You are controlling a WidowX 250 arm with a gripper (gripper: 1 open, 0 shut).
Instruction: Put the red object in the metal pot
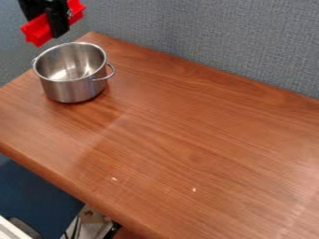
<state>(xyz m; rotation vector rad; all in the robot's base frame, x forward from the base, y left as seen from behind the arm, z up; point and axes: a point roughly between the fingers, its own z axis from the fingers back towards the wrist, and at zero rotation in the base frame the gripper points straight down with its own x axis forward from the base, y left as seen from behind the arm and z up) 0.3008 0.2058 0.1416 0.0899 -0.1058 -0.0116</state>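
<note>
**Red object held above the pot, not yet in it**

The red object (50,25) sat pinched between the jaws of my end effector (52,17), which pointed down at the top left edge of the view, only its lower part in frame. The block hung tilted in the air, clear of everything, above and a little behind the metal pot (71,72). The pot stood upright and empty on the wooden surface (187,131), its small handle turned to the right.

To do this step well, I judged that I needed to bring the block over the middle of the pot's opening before lowering. The block looked about as long as the pot was wide, so a level drop could have left it bridging the rim; keeping it tilted, one end down, seemed the safer way in. I also judged it best to let go only once the lower end was below the rim, since a light pot could slide if knocked.

Count: one red block, one pot, one end effector, one surface.
</note>
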